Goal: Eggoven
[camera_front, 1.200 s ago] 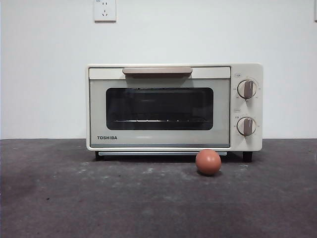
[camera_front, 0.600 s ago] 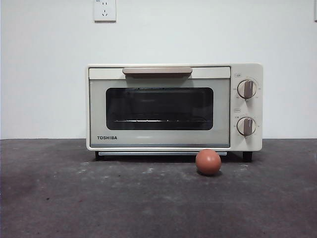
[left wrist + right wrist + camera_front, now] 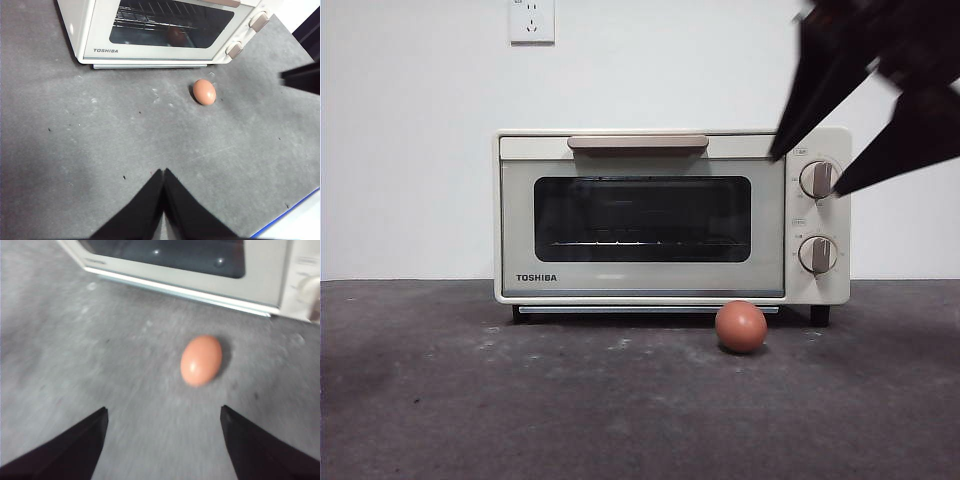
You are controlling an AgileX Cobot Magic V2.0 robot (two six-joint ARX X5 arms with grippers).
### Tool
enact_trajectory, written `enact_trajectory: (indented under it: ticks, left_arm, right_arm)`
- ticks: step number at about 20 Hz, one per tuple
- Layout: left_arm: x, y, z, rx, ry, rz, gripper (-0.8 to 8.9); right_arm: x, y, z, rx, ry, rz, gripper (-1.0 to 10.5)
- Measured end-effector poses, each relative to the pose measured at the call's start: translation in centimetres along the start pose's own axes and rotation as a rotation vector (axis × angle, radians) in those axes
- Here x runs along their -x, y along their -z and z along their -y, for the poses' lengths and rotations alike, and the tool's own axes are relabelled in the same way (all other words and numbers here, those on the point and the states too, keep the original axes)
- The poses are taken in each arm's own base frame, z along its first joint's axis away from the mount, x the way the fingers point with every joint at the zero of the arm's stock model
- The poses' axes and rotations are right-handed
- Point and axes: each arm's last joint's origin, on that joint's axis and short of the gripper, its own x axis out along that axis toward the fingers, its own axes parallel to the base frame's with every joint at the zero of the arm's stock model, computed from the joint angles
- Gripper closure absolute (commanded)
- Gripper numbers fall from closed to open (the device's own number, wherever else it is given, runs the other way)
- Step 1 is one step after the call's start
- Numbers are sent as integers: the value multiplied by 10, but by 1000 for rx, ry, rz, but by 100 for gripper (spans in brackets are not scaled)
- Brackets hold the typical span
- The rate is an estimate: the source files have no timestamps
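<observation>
The reddish-brown egg (image 3: 741, 326) lies on the dark table just in front of the oven's right part; it also shows in the left wrist view (image 3: 204, 92) and the right wrist view (image 3: 201, 360). The cream TOSHIBA oven (image 3: 670, 215) stands at the back with its door shut; it shows in the left wrist view (image 3: 100, 30) and the right wrist view (image 3: 260, 275). My right gripper (image 3: 820, 170) comes in from the top right, open, high above the egg; its jaws (image 3: 162, 425) stand wide apart. My left gripper (image 3: 163, 172) is shut and empty, well back from the egg.
A white wall with a socket (image 3: 532, 20) stands behind the oven. The oven's two dials (image 3: 818, 180) are at its right side. The table's edge with a blue line (image 3: 285, 212) shows in the left wrist view.
My right gripper has come into the front view at the top right, in front of the oven's upper right corner. The egg and the oven have not moved.
</observation>
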Motion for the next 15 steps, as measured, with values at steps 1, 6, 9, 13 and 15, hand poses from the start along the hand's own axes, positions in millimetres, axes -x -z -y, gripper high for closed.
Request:
enact_trajectory:
  ticks: [1, 6, 9, 13, 15]
  left_arm:
    - [0, 0, 0, 0, 0, 0, 806]
    - [0, 0, 0, 0, 0, 0, 806]
    - [0, 0, 0, 0, 0, 0, 806]
    - [0, 0, 0, 0, 0, 0, 806]
    - [0, 0, 0, 0, 0, 0, 806]
  right_arm:
    - [-13, -1, -2, 2, 18, 0, 587]
    - [-63, -7, -1, 1, 123, -74, 587]
    - [-84, -17, 0, 0, 147, -87, 587]
    - [-108, -19, 5, -7, 168, -131, 587]
    - [-118, -21, 7, -9, 180, -144, 587]
